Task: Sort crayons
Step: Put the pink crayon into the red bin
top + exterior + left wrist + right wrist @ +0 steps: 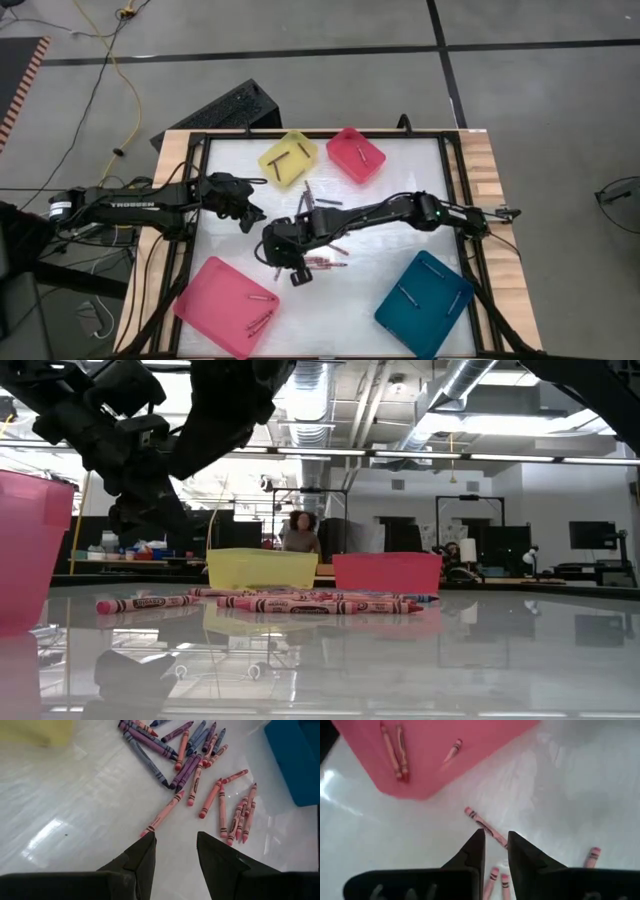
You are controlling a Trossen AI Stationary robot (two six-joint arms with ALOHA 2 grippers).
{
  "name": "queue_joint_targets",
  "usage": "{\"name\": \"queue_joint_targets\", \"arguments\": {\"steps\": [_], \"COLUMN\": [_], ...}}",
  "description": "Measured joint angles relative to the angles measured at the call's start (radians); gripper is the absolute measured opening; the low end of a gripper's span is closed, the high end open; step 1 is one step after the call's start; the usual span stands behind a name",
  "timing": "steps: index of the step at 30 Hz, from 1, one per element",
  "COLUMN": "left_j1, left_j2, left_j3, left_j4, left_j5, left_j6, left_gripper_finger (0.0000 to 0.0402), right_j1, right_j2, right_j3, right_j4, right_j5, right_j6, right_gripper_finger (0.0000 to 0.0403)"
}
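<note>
A: Where are the crayons (pixel 192 767)?

B: Most lie loose mid-table, purple and bluish ones bunched together, red and pink ones fanned out beside them. A few already sit in the big pink tray (pixel 225 305), the yellow tray (pixel 287 158), the small pink tray (pixel 356 154) and the teal tray (pixel 425 303).

A: And your right gripper (pixel 496 849)?

B: Well above the table just past the big pink tray, fingers a narrow gap apart, nothing pinched; one pink crayon (pixel 482 826) lies just ahead of the tips.

A: The left gripper (pixel 175 845)?

B: Spread, holding nothing, hanging near the pile.
</note>
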Motion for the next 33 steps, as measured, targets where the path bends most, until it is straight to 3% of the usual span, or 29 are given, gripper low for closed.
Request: {"name": "queue_joint_targets", "arguments": {"steps": [18, 33], "left_j1": [0.000, 0.000], "left_j2": [0.000, 0.000], "left_j3": [0.000, 0.000], "left_j4": [-0.018, -0.049], "left_j5": [-0.003, -0.047], "left_j6": [0.044, 0.029], "left_gripper_finger": [0.0133, 0.0133], "right_j1": [-0.057, -0.061], "right_j2": [0.018, 0.098], "right_j3": [-0.096, -0.098], "right_j4": [0.159, 0.153], "right_j5": [0.001, -0.098], "right_j6": [-0.299, -0.442], "right_gripper_finger": [0.0078, 0.0078]}}
